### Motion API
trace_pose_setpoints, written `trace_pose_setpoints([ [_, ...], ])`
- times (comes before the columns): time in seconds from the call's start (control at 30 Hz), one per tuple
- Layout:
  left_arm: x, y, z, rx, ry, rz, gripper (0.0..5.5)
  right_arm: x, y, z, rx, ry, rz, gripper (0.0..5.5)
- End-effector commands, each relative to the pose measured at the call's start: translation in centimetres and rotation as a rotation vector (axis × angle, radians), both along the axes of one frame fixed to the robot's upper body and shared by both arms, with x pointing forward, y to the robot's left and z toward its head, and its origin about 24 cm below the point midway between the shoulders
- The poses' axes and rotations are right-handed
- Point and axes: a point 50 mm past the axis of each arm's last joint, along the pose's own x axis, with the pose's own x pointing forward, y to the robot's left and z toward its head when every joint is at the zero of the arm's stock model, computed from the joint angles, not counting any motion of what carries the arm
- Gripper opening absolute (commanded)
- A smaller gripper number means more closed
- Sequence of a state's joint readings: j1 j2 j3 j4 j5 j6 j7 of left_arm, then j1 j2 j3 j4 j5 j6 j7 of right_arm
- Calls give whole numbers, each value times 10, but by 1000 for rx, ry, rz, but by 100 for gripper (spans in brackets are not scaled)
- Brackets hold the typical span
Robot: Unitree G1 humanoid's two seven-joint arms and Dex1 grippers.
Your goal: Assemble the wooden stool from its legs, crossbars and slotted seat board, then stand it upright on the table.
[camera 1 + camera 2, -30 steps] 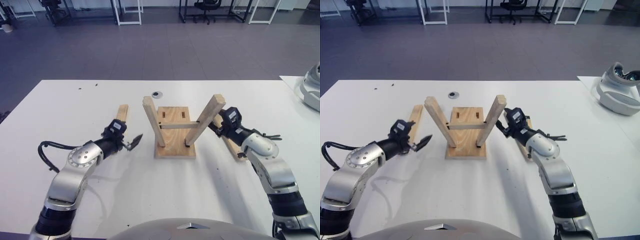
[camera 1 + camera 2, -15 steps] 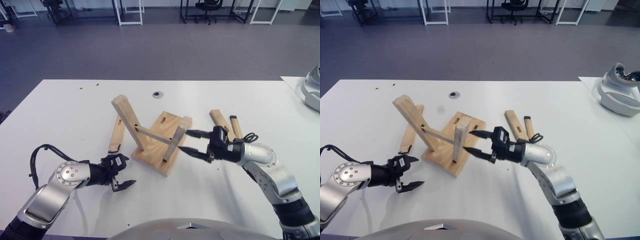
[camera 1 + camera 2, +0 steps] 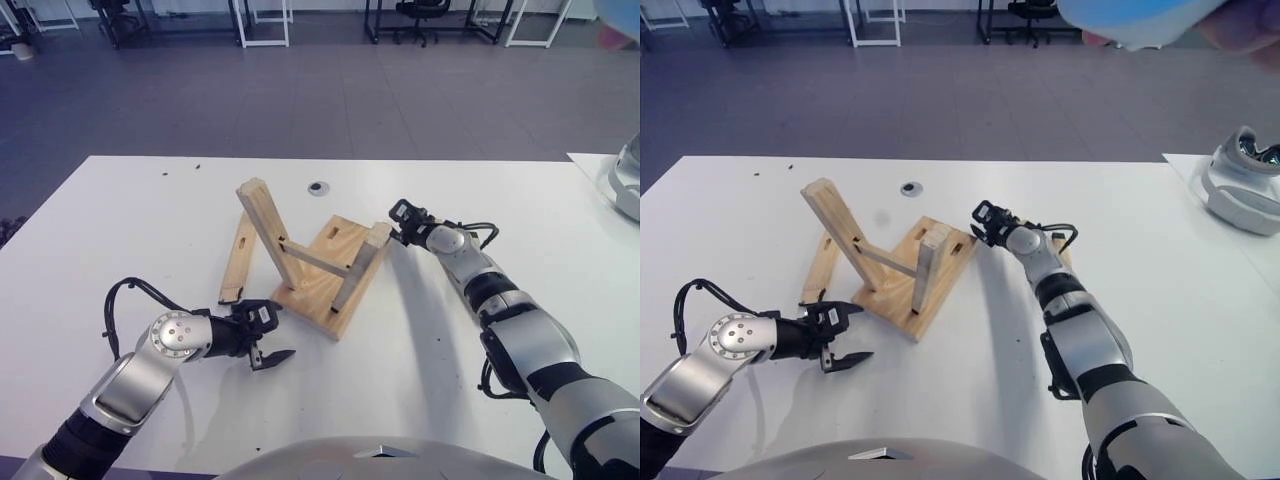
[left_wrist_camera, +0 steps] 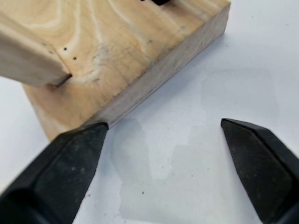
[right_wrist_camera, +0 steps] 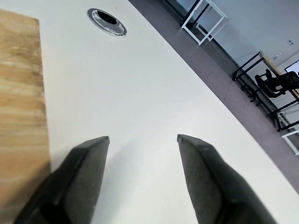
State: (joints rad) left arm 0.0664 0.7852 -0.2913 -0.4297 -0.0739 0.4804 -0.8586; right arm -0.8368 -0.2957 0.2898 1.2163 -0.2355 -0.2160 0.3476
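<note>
— Views compared, left to right: what does each add?

— The head pair gives the whole layout on the white table (image 3: 120,220). The left wrist camera adds close detail. The left gripper (image 4: 163,123) has its fingers spread wide, and one fingertip (image 4: 88,140) is right at the edge of the seat board (image 4: 121,60); whether it touches cannot be told. The foot of a standing leg (image 4: 28,56) is set into the board's face, though which of the two is unclear. The right wrist camera has the right gripper (image 5: 142,137) with its fingers apart over bare table. A pale wooden face (image 5: 21,107) lies beside one finger, board or leg unclear, and a round grommet (image 5: 106,18) sits farther off.

— And the stool itself?

— Half built, mid-table. The board lies flat, turned at an angle, pale with visible grain and slots. The left standing leg (image 3: 262,222) and the right standing leg (image 3: 362,268) rise from it, joined by a thin crossbar (image 3: 315,258). The left gripper sits low at the board's near left corner. The right gripper holds nothing, just beyond the right leg's top.

— Counts?

— One seat board, two standing legs, one crossbar and one loose leg (image 3: 237,260) lying flat just left of the board. Also two grippers, one grommet and one headset (image 3: 1243,180) at the far right.
</note>
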Motion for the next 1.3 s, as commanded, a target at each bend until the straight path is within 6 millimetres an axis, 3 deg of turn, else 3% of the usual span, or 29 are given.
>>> trace_pose_setpoints([
  [0.03, 0, 0, -10, 43, 28, 13, 447, -15, -12, -19, 62, 205, 88, 274],
  [0.13, 8, -3, -15, 27, 23, 29, 447, -29, -17, -17, 268, 334, 266, 274],
  [0.27, 17, -13, -21, -10, 20, 5, 447, -40, -17, -11, 363, 305, 439, 274],
  [0.37, 30, -22, -20, -33, -8, -39, 447, -70, -27, -22, 258, 329, 626, 274],
  [0.43, 45, -33, -17, -60, -34, -65, 447, -101, -32, -32, 134, 351, 755, 274],
  [0.5, 61, -37, -13, -76, -53, -66, 447, -122, -31, -28, 67, 332, 848, 274],
  [0.6, 93, -15, -15, -45, -50, 25, 447, -140, -37, 4, 17, 266, 903, 274],
  [0.7, 110, 8, -17, -16, -55, 97, 447, -156, -42, 19, 9, 270, 913, 274],
  [0.77, 117, 17, -9, -24, -92, 112, 447, -150, -49, 30, 12, 243, 845, 274],
  [0.9, 115, 35, 11, 4, -175, 91, 447, -107, -72, 47, 64, 122, 604, 274],
  [0.97, 108, 35, 23, -8, -202, 46, 447, -83, -75, 46, 85, 39, 471, 274],
  [1.03, 96, 39, 31, 34, -207, -1, 447, -64, -74, 32, 70, 10, 349, 274],
  [1.17, 62, 26, 11, 109, -84, -140, 447, -51, -64, -6, -79, 46, 279, 274],
  [1.23, 51, 12, -1, 93, -43, -173, 447, -52, -59, -11, -69, 66, 328, 274],
  [1.3, 55, -2, -9, 86, -61, -149, 447, -57, -55, -11, -10, 83, 400, 274],
])
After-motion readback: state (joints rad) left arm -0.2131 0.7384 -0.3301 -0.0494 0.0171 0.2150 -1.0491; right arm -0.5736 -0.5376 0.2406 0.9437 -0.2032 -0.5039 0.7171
